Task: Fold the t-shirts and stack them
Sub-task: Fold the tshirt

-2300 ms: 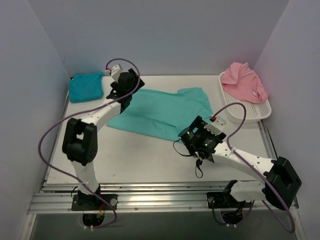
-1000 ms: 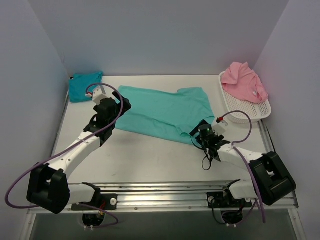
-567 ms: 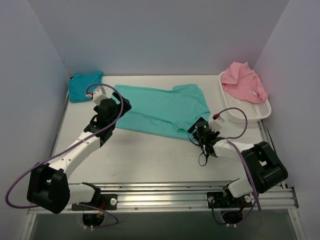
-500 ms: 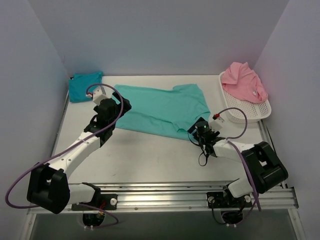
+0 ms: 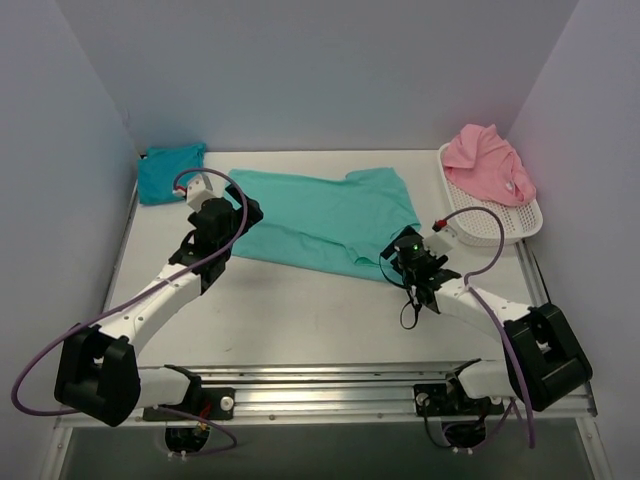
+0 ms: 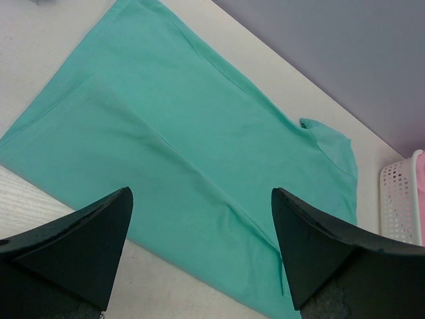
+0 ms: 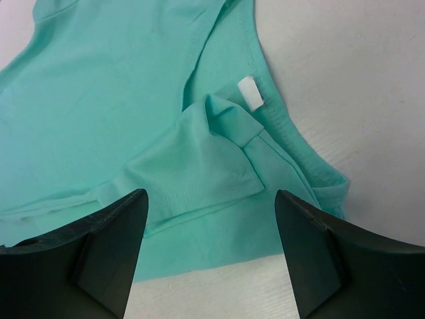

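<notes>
The sea-green t-shirt lies spread out across the middle of the table, mostly flat, with its long edge running at a slant from far left to near right. The left gripper hangs above the shirt's left end with its jaws wide apart and nothing between them. The right gripper sits low over the shirt's right end, jaws also spread and gripping nothing; under it a sleeve is folded in over the body, just beside the neckline with its small white tag. The darker turquoise-blue t-shirt rests folded in the far left corner, well apart from the green one. The pink t-shirt is bunched up in the white mesh basket at the far right
</notes>
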### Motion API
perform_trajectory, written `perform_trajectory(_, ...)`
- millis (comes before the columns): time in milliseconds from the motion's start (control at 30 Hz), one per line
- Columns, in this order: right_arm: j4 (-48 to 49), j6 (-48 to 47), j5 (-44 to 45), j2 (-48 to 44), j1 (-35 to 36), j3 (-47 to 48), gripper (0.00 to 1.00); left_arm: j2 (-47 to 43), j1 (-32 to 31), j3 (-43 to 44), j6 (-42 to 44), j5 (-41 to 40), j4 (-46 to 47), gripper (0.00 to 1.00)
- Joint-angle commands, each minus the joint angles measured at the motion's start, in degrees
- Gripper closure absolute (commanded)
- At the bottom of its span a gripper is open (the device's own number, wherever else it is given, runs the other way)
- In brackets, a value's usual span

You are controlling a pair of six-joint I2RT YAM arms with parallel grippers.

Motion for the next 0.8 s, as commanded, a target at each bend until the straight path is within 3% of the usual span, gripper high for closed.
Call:
perform_trajectory(0, -1.16, -0.65, 2.21, 2.42, 0.11, 1.69, 0.27, -0.28, 0.0, 0.16, 0.29, -0.04, 2.73, 0.06)
perform_trajectory(467, 3.86, -0.38, 0.71, 11.04, 0.46, 3.54, 0.28, 0.51, 0.09, 0.08, 0.29, -0.05, 3.17, 0.06)
perform_trajectory(767, 4.3, -1.09, 0.63, 14.03, 0.81, 6.09, 0.35, 1.21, 0.0, 0.16, 0.38, -0.31, 3.43, 0.06)
